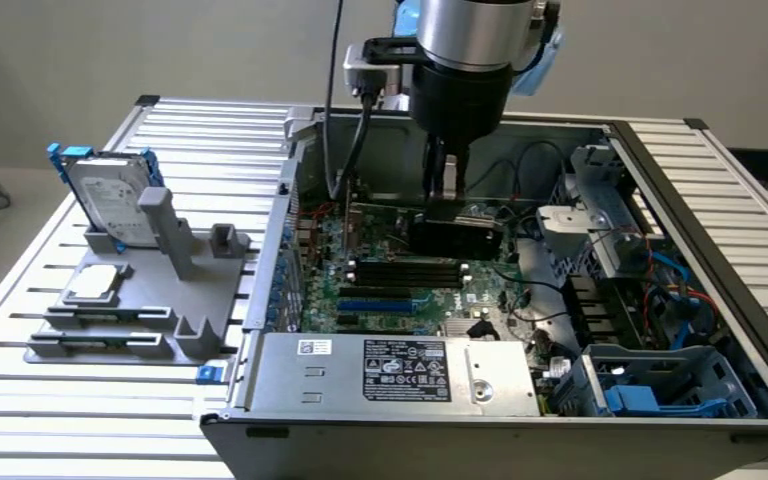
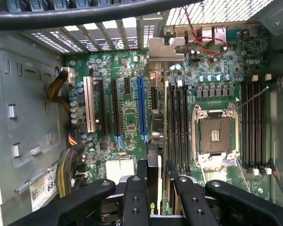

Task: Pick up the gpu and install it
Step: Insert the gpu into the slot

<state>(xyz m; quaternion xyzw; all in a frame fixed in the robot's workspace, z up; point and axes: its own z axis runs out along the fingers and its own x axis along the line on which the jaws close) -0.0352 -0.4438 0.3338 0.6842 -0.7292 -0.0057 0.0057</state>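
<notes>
Down inside the open computer case (image 1: 277,385), my gripper (image 1: 443,195) is clamped on the upper edge of the gpu (image 1: 454,237). The card hangs upright directly under the fingers, over the motherboard (image 1: 384,235). Through the wrist view I see the gripper (image 2: 155,165) with the gpu (image 2: 157,129) edge-on between its two fingers. The card's silver bracket (image 2: 166,47) is at the far end, by the case's rear slots. The card sits between the long blue slot (image 2: 141,108) and the black memory slots (image 2: 179,127); I cannot tell whether it touches the board. Well apart, on the exterior view's left, the hard drive (image 1: 107,195) stands in a grey holder (image 1: 157,250) on the tabletop (image 1: 211,125).
</notes>
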